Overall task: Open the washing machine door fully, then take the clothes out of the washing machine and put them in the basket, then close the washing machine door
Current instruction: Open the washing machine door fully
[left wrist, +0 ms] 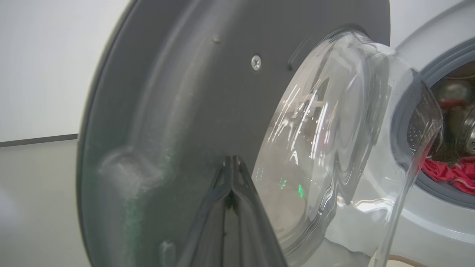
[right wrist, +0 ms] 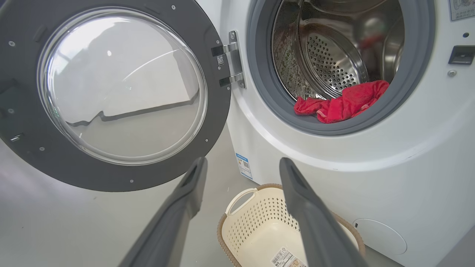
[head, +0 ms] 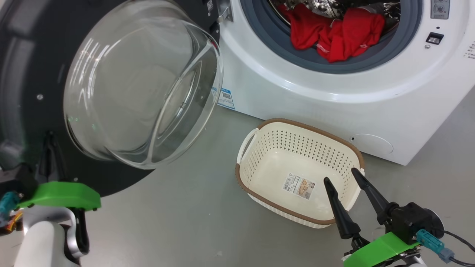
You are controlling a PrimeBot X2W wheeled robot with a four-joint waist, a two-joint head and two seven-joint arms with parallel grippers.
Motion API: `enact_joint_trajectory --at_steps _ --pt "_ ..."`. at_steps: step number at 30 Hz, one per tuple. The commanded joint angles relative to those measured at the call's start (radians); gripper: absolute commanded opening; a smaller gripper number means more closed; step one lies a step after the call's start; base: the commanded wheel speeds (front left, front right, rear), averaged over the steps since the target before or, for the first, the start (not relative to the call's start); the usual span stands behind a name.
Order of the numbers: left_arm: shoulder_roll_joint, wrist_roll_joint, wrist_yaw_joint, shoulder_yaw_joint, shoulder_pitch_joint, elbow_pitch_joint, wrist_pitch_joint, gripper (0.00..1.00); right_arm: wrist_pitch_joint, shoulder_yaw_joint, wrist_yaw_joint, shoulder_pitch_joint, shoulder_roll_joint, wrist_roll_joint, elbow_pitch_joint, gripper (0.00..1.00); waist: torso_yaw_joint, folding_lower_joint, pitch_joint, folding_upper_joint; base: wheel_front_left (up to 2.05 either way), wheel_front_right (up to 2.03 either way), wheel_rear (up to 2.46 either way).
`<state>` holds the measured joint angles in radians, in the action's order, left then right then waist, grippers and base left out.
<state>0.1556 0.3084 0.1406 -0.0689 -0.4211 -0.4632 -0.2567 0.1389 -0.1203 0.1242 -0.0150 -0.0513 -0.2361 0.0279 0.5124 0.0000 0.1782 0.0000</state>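
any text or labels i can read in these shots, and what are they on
Nothing reads clearly.
Blue label low on the washing machine front: square code, print too small.
Paper label on the basket floor: print too small.
Small sticker on the washing machine door by the hinge: too small.
Printed lines at the machine's right edge: blurred.
Grey plate above the latch hole: blurred.

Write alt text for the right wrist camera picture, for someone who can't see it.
A white washing machine stands with its black door swung open to the left and red clothes lying in the drum. The open right gripper frames a cream basket on the floor.
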Motion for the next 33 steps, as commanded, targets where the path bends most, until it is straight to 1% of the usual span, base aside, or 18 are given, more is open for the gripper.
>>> enact_joint_trajectory --at_steps 1,7,17,23,31,33 --pt "0.045 -0.011 -0.001 -0.061 -0.047 0.01 -0.005 0.0 -0.004 -0.025 0.007 0.029 0.001 0.014 -0.034 1.0 -0.001 0.0 0.005 0.0 0.0 0.0 0.0" --pt "0.041 -0.03 -0.013 -0.111 -0.073 -0.021 -0.005 0.0 -0.016 -0.024 0.007 0.032 0.001 0.022 -0.046 1.0 -0.004 0.0 0.02 0.0 0.0 0.0 0.0" --pt "0.02 -0.071 -0.036 -0.166 -0.09 -0.039 -0.005 0.0 -0.03 -0.017 0.007 0.033 0.001 0.034 -0.057 1.0 -0.01 0.0 0.032 0.0 0.0 0.0 0.0" --pt "-0.014 -0.083 -0.065 -0.183 -0.081 0.0 -0.005 0.0 -0.026 -0.018 0.007 0.034 0.001 0.028 -0.054 1.0 -0.011 0.0 0.029 0.0 0.0 0.0 0.0" --pt "-0.061 -0.101 -0.098 -0.179 -0.034 0.094 -0.005 0.0 -0.004 -0.016 0.007 0.038 0.001 0.01 -0.035 1.0 -0.018 0.0 0.016 0.0 0.0 0.0 0.0" --pt "-0.071 -0.099 -0.108 -0.175 -0.02 0.115 -0.005 0.48 0.003 -0.015 0.007 0.04 0.001 0.006 -0.029 1.0 -0.022 0.0 0.011 0.0 0.0 0.0 0.0"
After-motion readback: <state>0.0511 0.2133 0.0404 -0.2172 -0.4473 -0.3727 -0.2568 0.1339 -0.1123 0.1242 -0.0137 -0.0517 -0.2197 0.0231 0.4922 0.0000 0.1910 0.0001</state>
